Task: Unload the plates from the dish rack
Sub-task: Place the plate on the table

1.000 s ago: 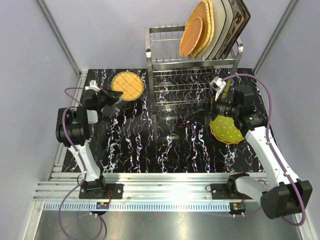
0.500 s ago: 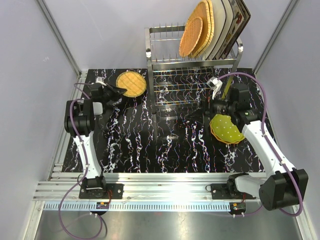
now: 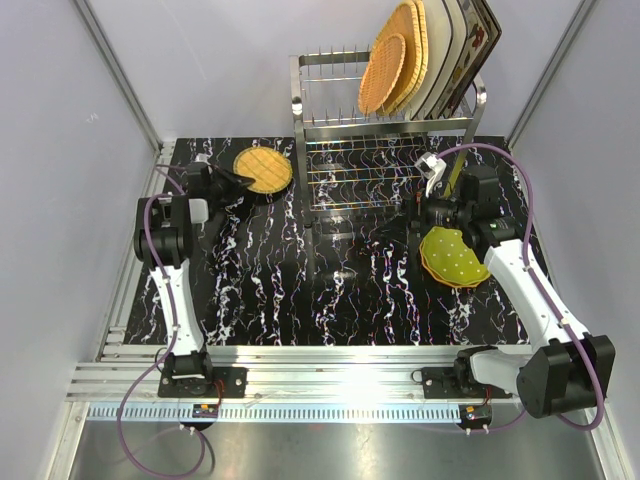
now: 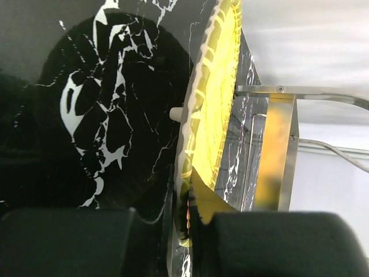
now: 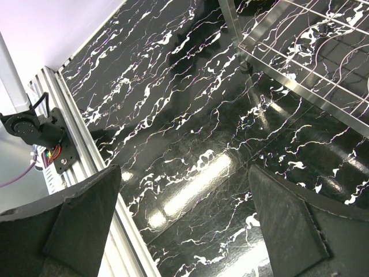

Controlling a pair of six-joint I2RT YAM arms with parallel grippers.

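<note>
The steel dish rack stands at the back of the table. Its top tier holds two orange woven plates and several cream and patterned square plates, leaning right. My left gripper is shut on the rim of a round orange woven plate, held just above the table left of the rack; in the left wrist view the plate stands edge-on between the fingers. My right gripper is open and empty beside a lime-green dotted plate lying on the table.
The rack's lower grid shelf and a leg show in the right wrist view. An aluminium rail runs along the near table edge. Grey walls close in both sides.
My left gripper has lowered the orange woven plate towards the table. My right arm is still beside the green plate.
</note>
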